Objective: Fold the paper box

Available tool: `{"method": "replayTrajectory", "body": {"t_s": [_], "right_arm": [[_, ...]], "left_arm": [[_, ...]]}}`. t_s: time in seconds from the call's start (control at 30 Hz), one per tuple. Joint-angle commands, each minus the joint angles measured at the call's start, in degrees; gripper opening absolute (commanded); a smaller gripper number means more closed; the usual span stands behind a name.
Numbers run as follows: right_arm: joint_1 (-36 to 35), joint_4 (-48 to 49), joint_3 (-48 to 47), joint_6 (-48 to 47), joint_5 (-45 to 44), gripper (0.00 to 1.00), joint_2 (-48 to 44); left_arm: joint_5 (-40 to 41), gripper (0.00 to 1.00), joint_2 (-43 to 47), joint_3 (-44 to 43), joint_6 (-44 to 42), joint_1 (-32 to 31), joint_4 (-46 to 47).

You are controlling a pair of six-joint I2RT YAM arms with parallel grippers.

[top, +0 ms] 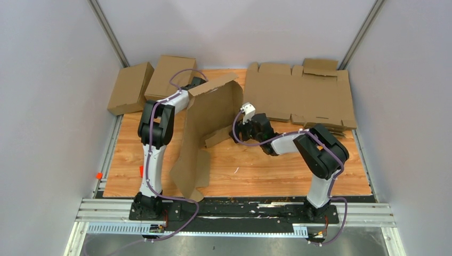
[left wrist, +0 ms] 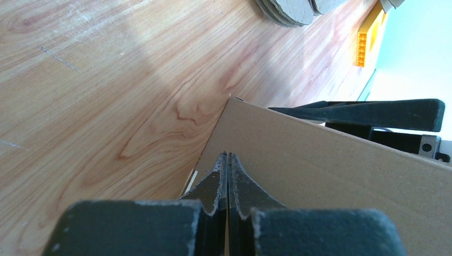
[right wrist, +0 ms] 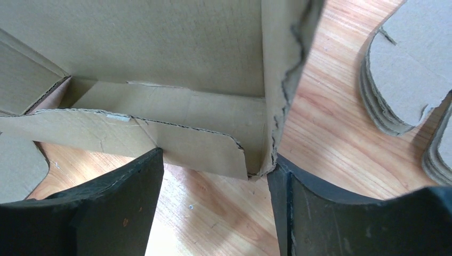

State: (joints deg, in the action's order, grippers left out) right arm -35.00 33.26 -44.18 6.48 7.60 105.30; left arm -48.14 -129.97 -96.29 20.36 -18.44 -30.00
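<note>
Right end effector [right wrist: 214,158] stands spread wide, its two dark fingers [right wrist: 106,213] low over the bench [right wrist: 330,133]. The paper box [right wrist: 160,58] fills the space just ahead of it. A low flap with a rough cut edge lies across between the fingers. The ragged end of an upright side wall comes down just beside the inner face of the finger on the right of that view. Whether the wall touches that finger I cannot tell, and neither finger clamps anything.

Left end effector [left wrist: 227,160] is pressed together, its fingertips meeting in a thin seam. It lies against a plain brown panel of the box near that panel's corner. Whether any cardboard is nipped in the seam cannot be told.

From above, the paper box stands partly raised in the middle of the bench, between the two arms. A long panel runs from the near edge beside the left arm's base toward the far side. There a top flap tilts over at the left end effector, and a shorter flap juts toward the right end effector. Its faces are plain brown with crease lines.

On the rail off the bench's left edge sits a small red piece [top: 98,175]. Farther back on the right lies a stack of flat notched cardboard sheets [top: 298,98], many layers thick. At the far left, two folded brown cartons [top: 130,88] sit side by side, one off the bench's edge near the wall.
</note>
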Motion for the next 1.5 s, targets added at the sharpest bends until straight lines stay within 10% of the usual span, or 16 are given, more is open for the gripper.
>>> {"method": "replayTrajectory", "body": {"t_s": [0.0,0.2,1.47], "right_arm": [[0.2,5.2,-0.3,1.0,-3.1,0.73,-3.6],[0.2,6.4,0.6,0.8,-2.7,0.78,-4.6],[0.2,2.2,-1.5,1.6,-2.7,0.30,1.2]], "left_arm": [[-3.2,0.00,2.3,-0.9,-1.1,-1.7,-3.1],[-3.1,0.00,2.1,-1.1,-1.3,-1.7,-3.4],[1.1,0.11,3.2,-4.6,-0.1,-1.3,-3.4]]}}
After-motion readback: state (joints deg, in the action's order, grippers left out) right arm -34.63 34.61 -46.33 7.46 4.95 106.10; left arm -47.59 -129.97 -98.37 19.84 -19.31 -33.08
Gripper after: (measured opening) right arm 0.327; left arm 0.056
